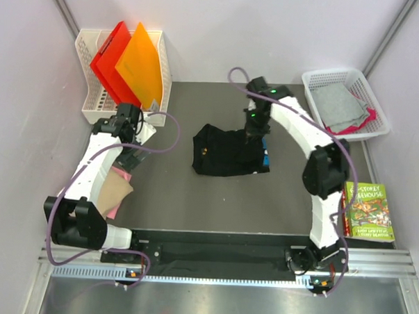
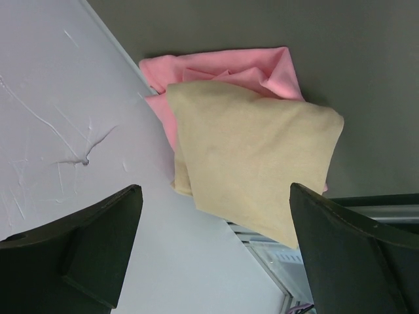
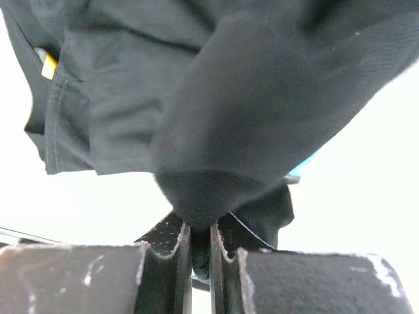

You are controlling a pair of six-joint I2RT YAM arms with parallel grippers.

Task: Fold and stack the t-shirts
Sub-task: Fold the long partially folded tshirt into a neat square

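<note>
The black t-shirt lies partly folded at the table's middle, with a bit of its blue patch showing at its right edge. My right gripper is shut on a fold of that black cloth; in the right wrist view the gripper pinches it and lifts it. A folded tan t-shirt lies on a pink t-shirt at the left edge of the table; the tan one also shows in the top view. My left gripper hangs open and empty above them, also seen from the top.
A white basket at the back left holds red and orange folders. A white basket at the back right holds grey and pink cloth. A picture book lies at the right. A white wall borders the left.
</note>
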